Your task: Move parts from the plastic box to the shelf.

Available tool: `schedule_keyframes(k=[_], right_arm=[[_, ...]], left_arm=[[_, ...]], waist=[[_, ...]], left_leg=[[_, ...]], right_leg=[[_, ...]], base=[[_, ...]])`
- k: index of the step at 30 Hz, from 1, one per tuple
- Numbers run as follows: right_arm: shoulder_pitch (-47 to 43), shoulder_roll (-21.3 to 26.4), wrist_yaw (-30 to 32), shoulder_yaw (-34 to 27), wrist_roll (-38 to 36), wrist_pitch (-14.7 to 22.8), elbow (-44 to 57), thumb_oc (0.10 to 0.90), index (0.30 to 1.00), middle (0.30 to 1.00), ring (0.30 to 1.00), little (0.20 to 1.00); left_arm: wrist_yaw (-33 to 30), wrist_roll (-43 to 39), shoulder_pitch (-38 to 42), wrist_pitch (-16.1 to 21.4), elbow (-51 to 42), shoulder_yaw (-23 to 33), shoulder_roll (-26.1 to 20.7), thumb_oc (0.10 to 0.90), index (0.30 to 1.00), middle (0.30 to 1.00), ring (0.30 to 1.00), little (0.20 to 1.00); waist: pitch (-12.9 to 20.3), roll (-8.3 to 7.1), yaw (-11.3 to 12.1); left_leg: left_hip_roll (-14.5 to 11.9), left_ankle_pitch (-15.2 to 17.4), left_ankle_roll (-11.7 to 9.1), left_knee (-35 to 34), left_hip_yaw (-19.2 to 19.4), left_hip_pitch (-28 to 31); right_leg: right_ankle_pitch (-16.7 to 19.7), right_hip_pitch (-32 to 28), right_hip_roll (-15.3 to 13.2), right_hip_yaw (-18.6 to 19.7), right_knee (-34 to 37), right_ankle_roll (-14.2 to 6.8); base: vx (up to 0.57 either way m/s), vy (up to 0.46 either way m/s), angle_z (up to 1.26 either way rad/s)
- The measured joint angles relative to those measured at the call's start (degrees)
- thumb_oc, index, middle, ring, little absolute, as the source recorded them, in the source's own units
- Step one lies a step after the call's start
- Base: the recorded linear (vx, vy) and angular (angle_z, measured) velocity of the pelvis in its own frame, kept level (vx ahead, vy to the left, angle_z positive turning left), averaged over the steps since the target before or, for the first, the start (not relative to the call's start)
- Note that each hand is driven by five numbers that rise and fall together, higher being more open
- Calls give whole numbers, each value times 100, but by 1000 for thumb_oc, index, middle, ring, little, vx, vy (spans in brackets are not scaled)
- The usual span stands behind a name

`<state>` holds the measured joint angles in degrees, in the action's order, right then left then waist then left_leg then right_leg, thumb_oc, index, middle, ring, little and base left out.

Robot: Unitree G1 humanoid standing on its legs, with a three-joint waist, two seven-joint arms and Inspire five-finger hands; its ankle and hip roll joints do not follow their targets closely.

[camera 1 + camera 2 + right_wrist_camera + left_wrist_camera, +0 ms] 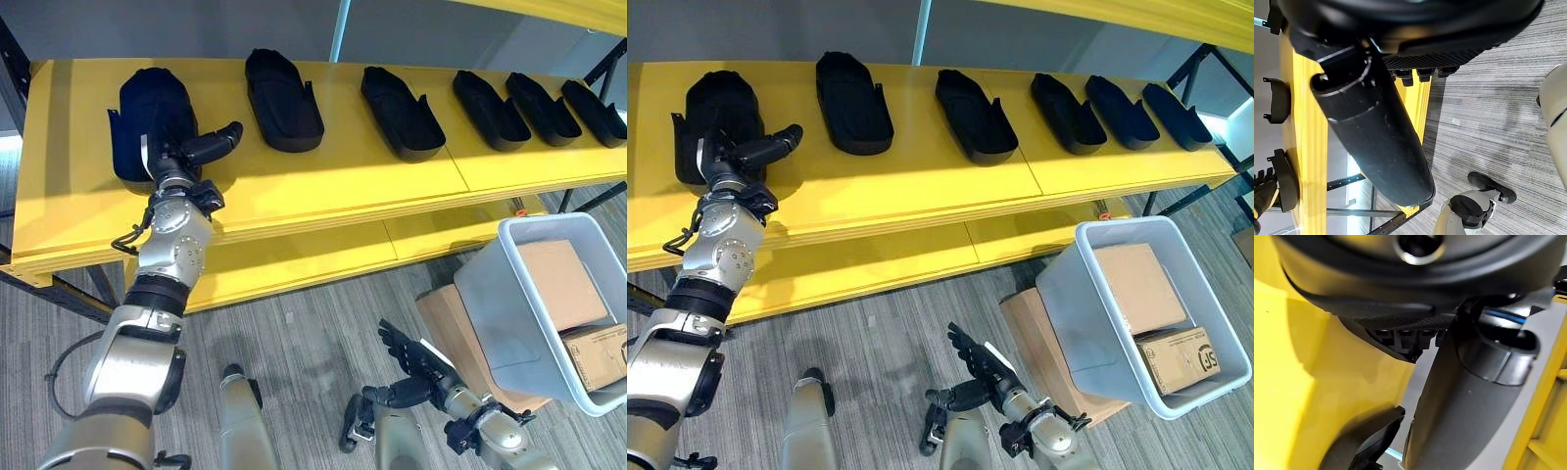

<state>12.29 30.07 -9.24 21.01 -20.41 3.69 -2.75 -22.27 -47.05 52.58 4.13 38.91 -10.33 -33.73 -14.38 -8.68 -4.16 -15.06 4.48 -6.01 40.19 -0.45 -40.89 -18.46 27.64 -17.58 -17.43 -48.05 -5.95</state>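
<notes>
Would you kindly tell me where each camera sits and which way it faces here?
Left eye view: on the head, looking down at the yellow shelf, black parts and grey box; left hand at the leftmost part, right hand low over the floor.
Right eye view: the same scene, slightly offset.
Left wrist view: on the left wrist, facing the shelf close up.
Right wrist view: on the right wrist, facing floor and shelf edge.
All views share the shelf.

Silver-grey arms — dark hands (201,149)

Black parts (284,98) on yellow shelf (323,181)
</notes>
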Motion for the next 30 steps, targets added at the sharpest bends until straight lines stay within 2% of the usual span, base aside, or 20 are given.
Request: schedule_keyframes(k=[5,11,17,25,30], right_arm=[[16,0,-4,-51,1,12,0,900,1000,1000,1000,1000],[-23,-8,-22,-78,3,22,-1,900,1000,1000,1000,1000],[-51,-3,-21,-186,18,26,-2,900,1000,1000,1000,1000],[-142,-47,-26,-396,109,46,45,900,1000,1000,1000,1000],[-225,-110,81,-705,235,115,56,900,1000,1000,1000,1000]], left_arm=[[-89,63,-65,17,-560,80,-368,900,1000,1000,1000,1000],[-107,192,-400,111,-1190,201,-402,900,1000,1000,1000,1000],[-91,302,-983,131,-1881,355,-396,900,1000,1000,1000,1000],[58,684,-2719,224,-3399,1047,-428,900,1000,1000,1000,1000],[518,820,-4051,217,-3970,1144,-298,900,1000,1000,1000,1000]], waist=[[-12,61,38],[-91,194,184],[-130,224,255],[-330,293,292],[-395,346,442]], left_leg=[[14,-4,-1,-11,-2,3],[33,-11,9,-13,-11,-2],[40,-13,6,-14,-44,-7],[119,-46,12,-42,-91,26],[138,-50,20,-146,-67,271]], right_leg=[[-20,-2,-15,-11,-14,1],[-33,-15,-40,-33,-28,1],[-67,-17,-40,-52,-59,16],[-106,-68,-94,-92,-110,18],[-118,-298,-113,-109,-36,22]], base=[[-20,-3,1],[-14,-1,2],[-12,-1,1],[-14,5,4],[-2,4,1]])
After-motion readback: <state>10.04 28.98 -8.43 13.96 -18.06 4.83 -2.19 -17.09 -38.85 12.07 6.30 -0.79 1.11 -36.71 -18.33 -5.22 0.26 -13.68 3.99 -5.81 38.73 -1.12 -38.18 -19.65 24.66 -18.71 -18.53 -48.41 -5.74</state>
